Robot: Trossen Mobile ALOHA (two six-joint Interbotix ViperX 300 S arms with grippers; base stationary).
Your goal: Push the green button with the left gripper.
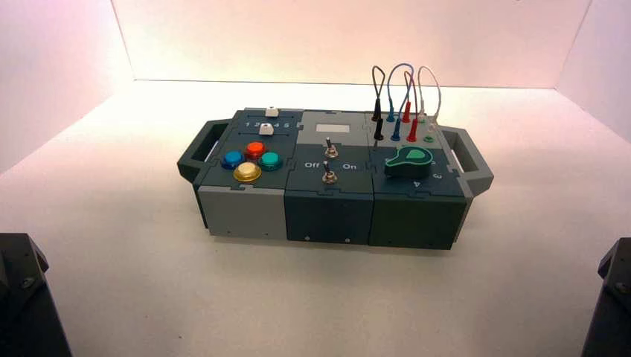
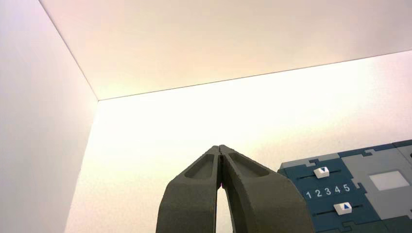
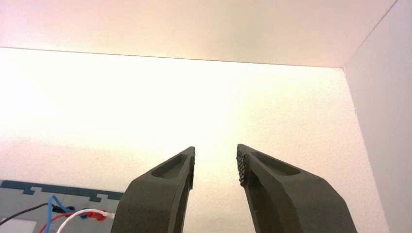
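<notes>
High view — green button [image 1: 270, 161], round — domed

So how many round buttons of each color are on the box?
Blue button: 1, on the left part of the box
Red button: 1
Green button: 1
Yellow button: 1, nearest the front
Total: 4
</notes>
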